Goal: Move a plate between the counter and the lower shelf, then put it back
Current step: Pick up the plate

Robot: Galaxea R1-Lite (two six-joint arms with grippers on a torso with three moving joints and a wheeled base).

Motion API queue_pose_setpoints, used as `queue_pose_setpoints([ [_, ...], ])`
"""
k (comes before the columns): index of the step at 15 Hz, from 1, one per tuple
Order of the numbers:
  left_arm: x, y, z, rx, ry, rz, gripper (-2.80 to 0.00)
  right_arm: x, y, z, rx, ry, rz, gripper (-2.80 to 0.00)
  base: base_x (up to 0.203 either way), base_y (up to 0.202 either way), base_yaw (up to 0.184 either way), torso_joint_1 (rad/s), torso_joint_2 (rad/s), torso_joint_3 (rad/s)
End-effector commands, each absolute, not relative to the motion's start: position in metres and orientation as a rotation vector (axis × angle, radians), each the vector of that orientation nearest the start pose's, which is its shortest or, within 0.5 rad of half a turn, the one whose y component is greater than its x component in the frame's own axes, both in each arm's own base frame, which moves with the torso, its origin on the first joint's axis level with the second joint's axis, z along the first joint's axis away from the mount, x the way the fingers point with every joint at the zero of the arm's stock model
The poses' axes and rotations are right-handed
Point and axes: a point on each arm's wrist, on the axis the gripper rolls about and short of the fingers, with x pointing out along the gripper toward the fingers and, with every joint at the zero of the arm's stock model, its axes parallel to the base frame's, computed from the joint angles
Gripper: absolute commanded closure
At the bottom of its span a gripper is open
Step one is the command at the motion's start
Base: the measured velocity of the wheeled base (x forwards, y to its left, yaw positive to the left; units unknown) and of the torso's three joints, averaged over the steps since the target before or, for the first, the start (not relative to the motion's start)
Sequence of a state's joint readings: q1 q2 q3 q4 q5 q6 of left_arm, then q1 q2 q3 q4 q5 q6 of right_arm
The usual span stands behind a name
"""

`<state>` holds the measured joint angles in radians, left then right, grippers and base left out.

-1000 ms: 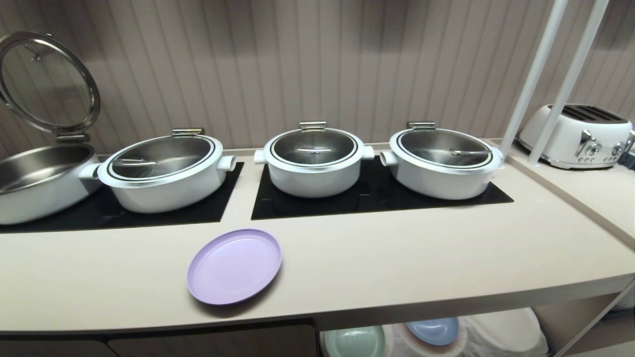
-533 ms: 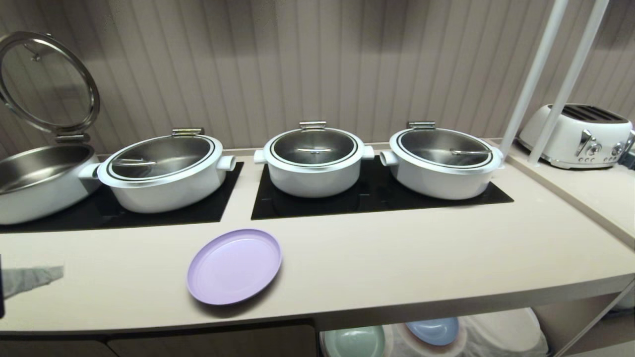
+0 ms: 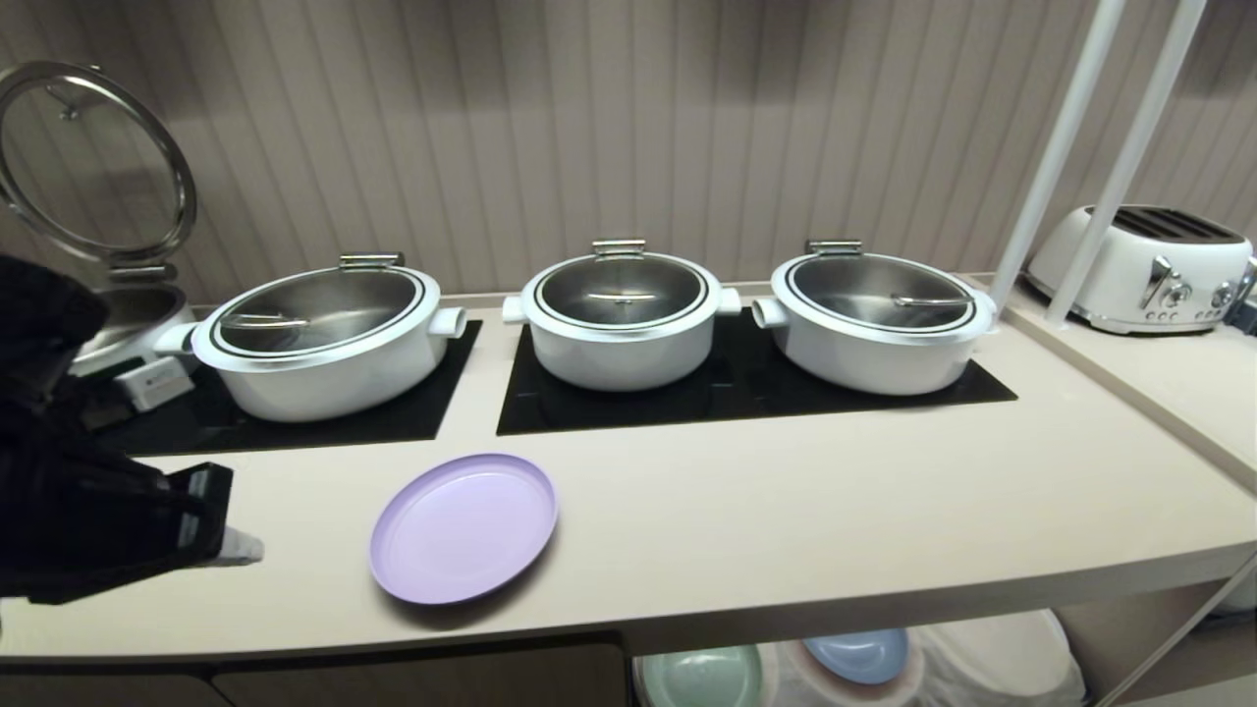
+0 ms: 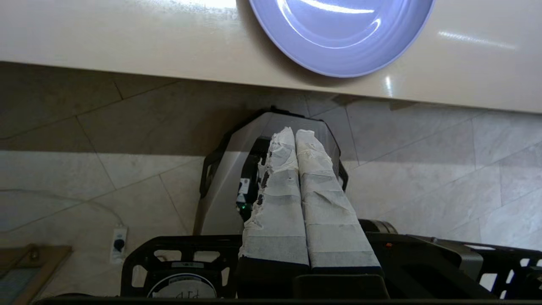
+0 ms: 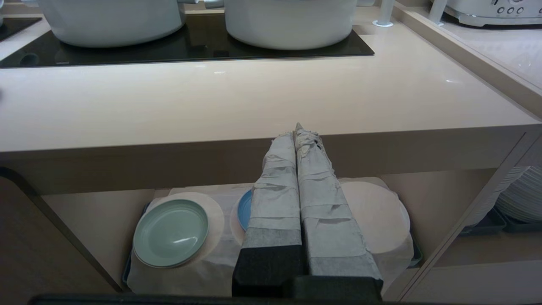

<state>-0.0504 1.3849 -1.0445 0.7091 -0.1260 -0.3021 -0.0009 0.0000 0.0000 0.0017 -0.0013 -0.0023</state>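
Left claw (image 4: 295, 132) is pinched closed on nothing, hovering off the tabletop's (image 3: 786, 530) front edge. The lavender plate (image 3: 463, 526) sits flat just to its right. Right claw (image 5: 297, 129) is closed too, parked by the lower shelf (image 5: 97, 212).

The plate (image 3: 464, 527) lies on the counter (image 3: 786, 511) near its front edge. From the plate, three lidded pots sit on cooktop panels (image 3: 746, 388) behind it: one (image 3: 319, 339) at eleven o'clock, one (image 3: 621, 314) at one o'clock, one (image 3: 874, 319) further round toward two. An open pot (image 3: 128, 314) stands far off at ten o'clock. The left gripper (image 3: 231, 548) hangs in front of the counter at nine o'clock, apart from the plate. A toaster (image 3: 1149, 267) sits on the adjoining worktop, far toward two o'clock. Below the counter, in the lower shelf (image 5: 97, 220), two plates (image 5: 170, 232) (image 5: 245, 209) lie side by side on a cloth (image 5: 203, 271).
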Motion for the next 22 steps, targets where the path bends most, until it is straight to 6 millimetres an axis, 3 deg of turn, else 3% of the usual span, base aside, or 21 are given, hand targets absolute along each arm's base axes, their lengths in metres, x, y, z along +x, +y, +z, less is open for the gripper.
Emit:
queue_pose_setpoints([
  [1, 0.211, -0.017, 0.203, -0.292, 1.152, -0.005, 0.00, -0.023, 0.000, 0.075, -0.003, 0.002, -0.002, 0.00, 0.000, 0.000, 0.000, 0.000, 0.00, 0.000],
  [7, 0.248, -0.041, 0.183, -0.213, 1.144, -0.053, 0.00, -0.023, 0.000, 0.075, -0.003, 0.002, -0.002, 0.00, 0.000, 0.000, 0.000, 0.000, 0.00, 0.000],
  [8, 0.249, -0.042, 0.180, -0.211, 1.153, -0.053, -2.80, -0.023, 0.000, 0.075, -0.003, 0.002, -0.002, 0.00, 0.000, 0.000, 0.000, 0.000, 0.00, 0.000],
  [17, 0.262, -0.040, 0.176, -0.222, 1.107, -0.059, -2.80, -0.023, 0.000, 0.075, -0.003, 0.002, -0.002, 0.00, 0.000, 0.000, 0.000, 0.000, 0.00, 0.000],
  [22, 0.277, -0.034, 0.161, -0.178, 1.131, -0.068, -2.80, -0.023, 0.000, 0.075, -0.003, 0.002, -0.003, 0.00, 0.000, 0.000, 0.000, 0.000, 0.00, 0.000],
])
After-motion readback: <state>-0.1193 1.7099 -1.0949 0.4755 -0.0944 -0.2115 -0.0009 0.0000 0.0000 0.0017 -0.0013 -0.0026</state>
